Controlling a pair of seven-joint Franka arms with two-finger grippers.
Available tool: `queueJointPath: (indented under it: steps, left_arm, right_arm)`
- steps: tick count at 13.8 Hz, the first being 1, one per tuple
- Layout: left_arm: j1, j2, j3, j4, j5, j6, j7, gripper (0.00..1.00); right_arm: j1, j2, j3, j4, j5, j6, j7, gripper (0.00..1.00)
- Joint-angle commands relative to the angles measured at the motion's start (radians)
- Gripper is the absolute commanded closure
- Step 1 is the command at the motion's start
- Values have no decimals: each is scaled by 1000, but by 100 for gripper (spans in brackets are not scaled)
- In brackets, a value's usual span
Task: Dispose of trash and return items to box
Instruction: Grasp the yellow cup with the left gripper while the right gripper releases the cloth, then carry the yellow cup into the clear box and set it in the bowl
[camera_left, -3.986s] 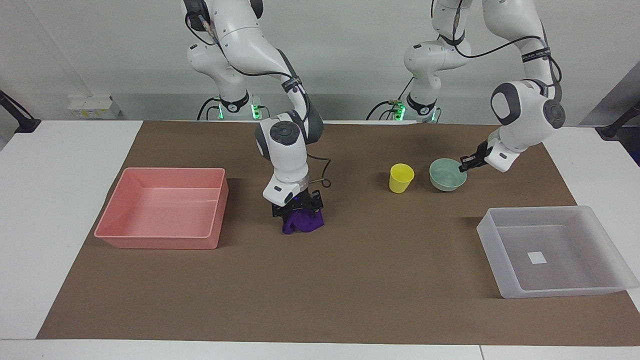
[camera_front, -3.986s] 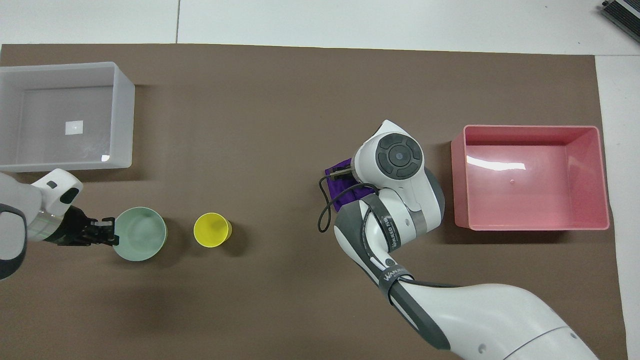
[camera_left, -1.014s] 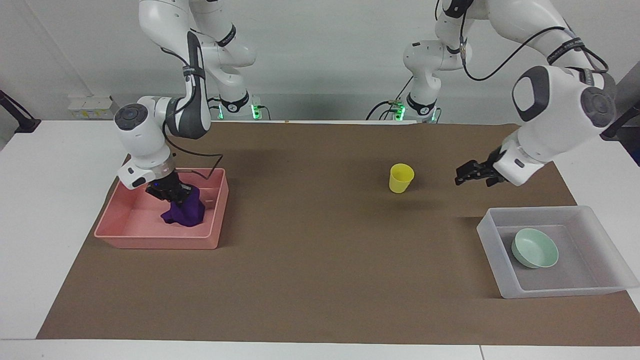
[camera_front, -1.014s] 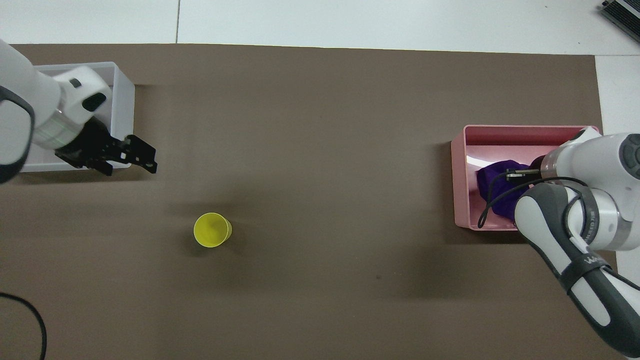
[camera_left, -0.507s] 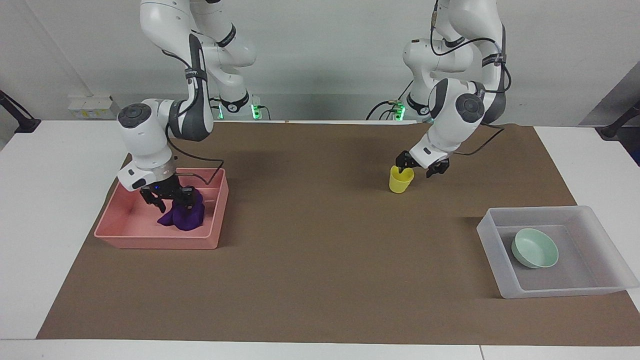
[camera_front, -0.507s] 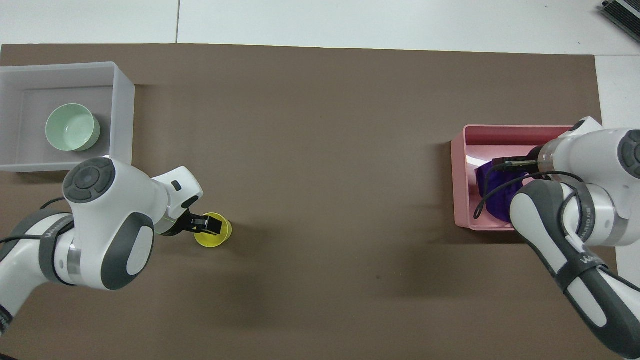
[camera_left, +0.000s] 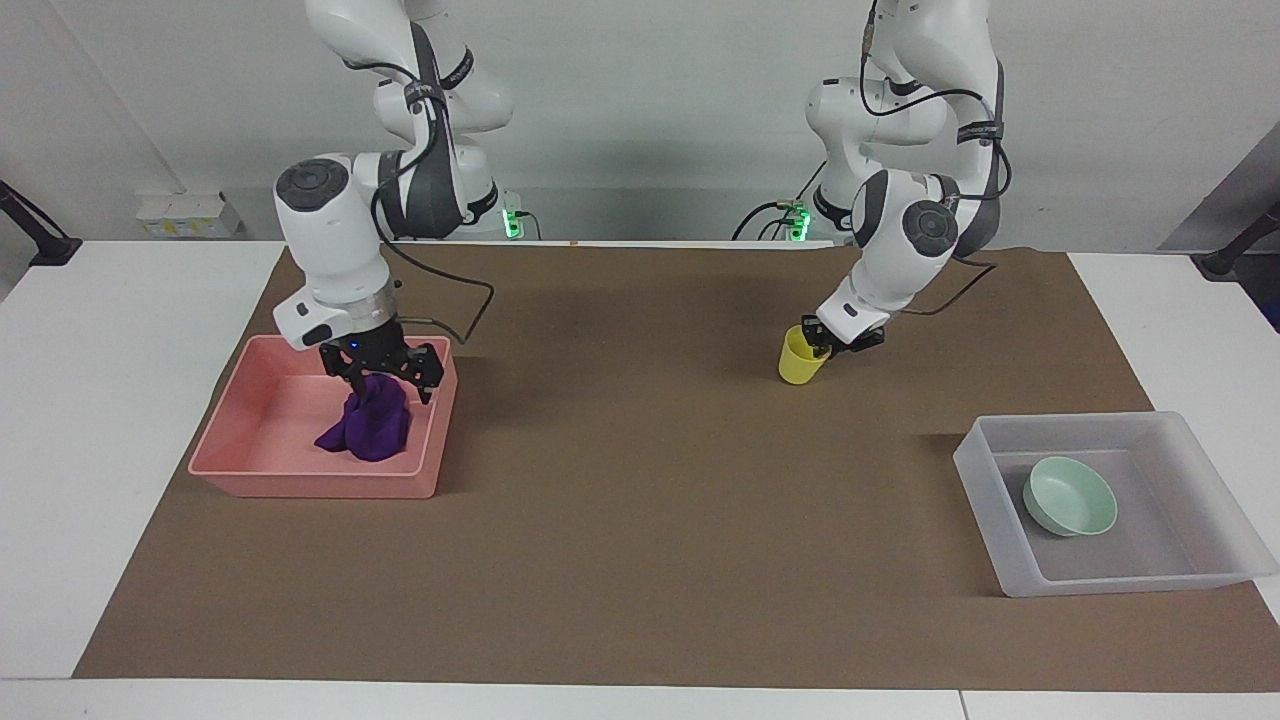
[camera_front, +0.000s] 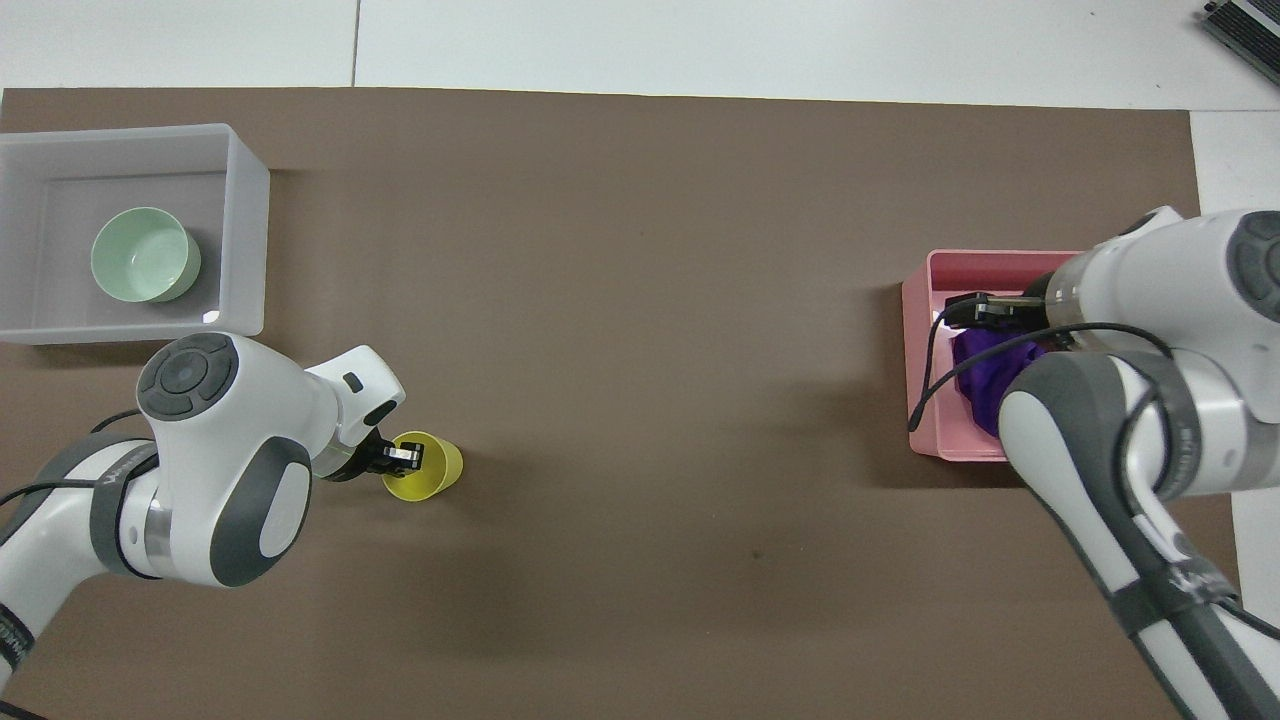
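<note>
I see the purple rag (camera_left: 368, 428) lying crumpled inside the pink bin (camera_left: 250, 470), toward the right arm's end of the worktop (camera_left: 100, 400). My right gripper (camera_left: 381, 374) hangs just above the rag with its jaws spread open and nothing between them; in the overhead view the right arm covers much of the bin and only part of the rag (camera_front: 985, 372) shows beside the bin's wall (camera_front: 918, 380).

The yellow cup (camera_left: 800, 357) stands upright on the brown mat (camera_left: 640, 520), nearer to the robots than the translucent box (camera_left: 1215, 495). My left gripper (camera_left: 835, 343) is down at the cup's rim on the side toward the left arm's end. In the overhead view the left gripper (camera_front: 398, 457) has 1 finger over the cup's (camera_front: 428, 470) mouth and the other at the outside of the wall, the jaws drawn in close on the rim. The cup's base rests on the mat.

The mint-green bowl (camera_left: 1069, 496) sits upright on the floor of the translucent box, near the wall toward the centre of the worktop. In the overhead view the bowl (camera_front: 145, 254) lies well inside the box (camera_front: 245, 230) and touches no wall that I can make out.

The 2 bins are well apart, 1 at each end of the mat, and the cup stands between them, closer to the translucent box.
</note>
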Motion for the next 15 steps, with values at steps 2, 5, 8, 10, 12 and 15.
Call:
queueJointPath:
  steps: [2, 5, 8, 10, 12, 15]
  left_arm:
    - [3, -12, 11, 35, -8, -37, -68, 100]
    - [102, -9, 14, 218, -5, -258, -64, 100]
    - [266, 57, 14, 482, 21, -460, -48, 100]
    - [336, 129, 14, 617, 72, -488, -51, 100]
    - [405, 228, 17, 737, 84, -463, -50, 100]
    - [498, 400, 17, 938, 124, -424, -48, 100]
  right_arm:
    - [-36, -86, -6, 116, 9, -268, -115, 0]
    - [-65, -92, -6, 231, 20, -422, -161, 0]
    - [-131, -89, -13, 332, 110, -530, -161, 0]
    - [-138, -81, -14, 402, 93, -576, -163, 0]
    - [-136, -94, -14, 374, 84, -555, -166, 0]
    - [-127, -126, -14, 299, 75, -485, -183, 0]
